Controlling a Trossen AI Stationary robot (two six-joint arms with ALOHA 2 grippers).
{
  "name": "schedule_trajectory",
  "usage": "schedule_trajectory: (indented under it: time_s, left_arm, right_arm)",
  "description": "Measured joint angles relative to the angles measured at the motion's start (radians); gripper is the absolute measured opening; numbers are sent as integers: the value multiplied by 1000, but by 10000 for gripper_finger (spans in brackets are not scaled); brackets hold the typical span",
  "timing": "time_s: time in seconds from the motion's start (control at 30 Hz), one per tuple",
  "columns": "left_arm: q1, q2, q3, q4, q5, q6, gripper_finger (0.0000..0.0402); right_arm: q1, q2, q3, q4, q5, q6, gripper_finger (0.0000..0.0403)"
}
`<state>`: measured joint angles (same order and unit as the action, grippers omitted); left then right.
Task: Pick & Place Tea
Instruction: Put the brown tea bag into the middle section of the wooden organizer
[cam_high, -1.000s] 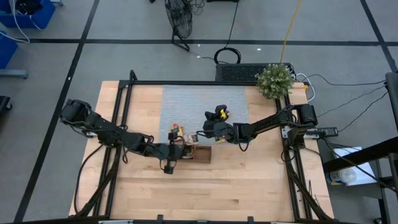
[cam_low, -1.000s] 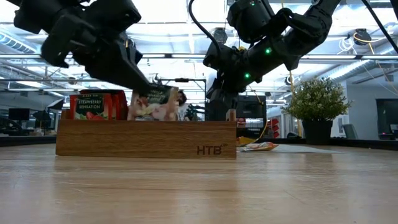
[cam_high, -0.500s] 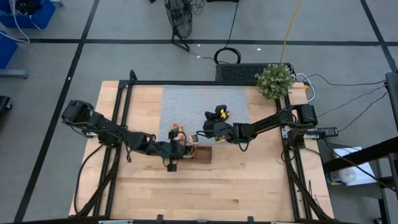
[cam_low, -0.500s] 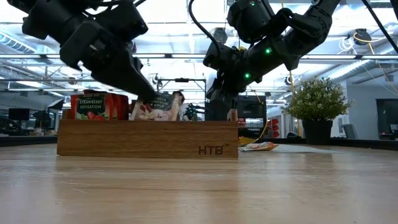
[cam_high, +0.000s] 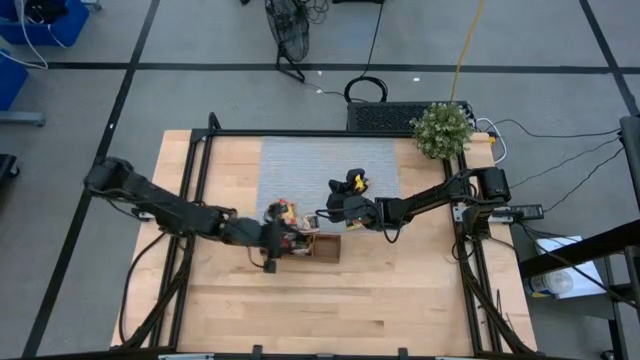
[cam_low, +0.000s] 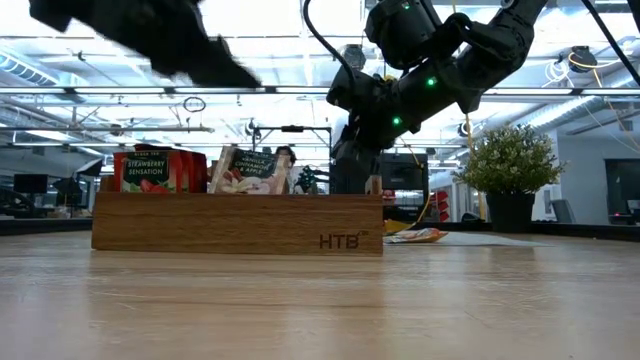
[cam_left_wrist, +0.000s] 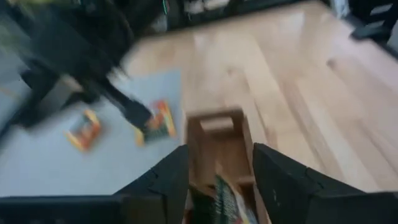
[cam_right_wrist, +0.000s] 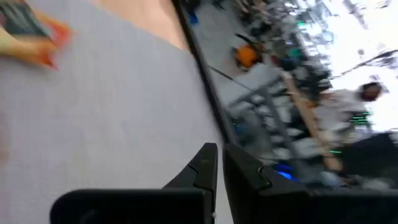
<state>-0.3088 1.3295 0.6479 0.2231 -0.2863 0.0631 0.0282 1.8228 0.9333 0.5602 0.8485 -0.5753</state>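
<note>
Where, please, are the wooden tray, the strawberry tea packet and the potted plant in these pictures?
wooden tray (cam_low: 200, 225): low view, bare front wall.
strawberry tea packet (cam_low: 144, 171): low view, printed face above the tray wall.
potted plant (cam_high: 441, 129): high view, middle of the foliage.

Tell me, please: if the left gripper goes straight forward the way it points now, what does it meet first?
Probably the wooden tray: in the left wrist view the left gripper, fingers open, points along it, with a tea packet standing between the fingers. Depth is unclear, so it may pass just above.
</note>
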Motion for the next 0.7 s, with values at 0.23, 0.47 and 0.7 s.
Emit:
schedule_trajectory:
  time_s: [0.23, 0.47, 0.7]
  left_arm:
    - [26, -311, 1, -208, -169, 164, 191]
    - [209, -431, -31, -350, -204, 220, 191]
    - [487, -430, -131, -244, -139, 306, 191]
  right_arm:
    - [-70, -153, -110, 72, -405, 135, 18]
    - [-190, -317, -261, 262, -647, -45, 18]
    - [-377, -358, -323, 424, -674, -88, 18]
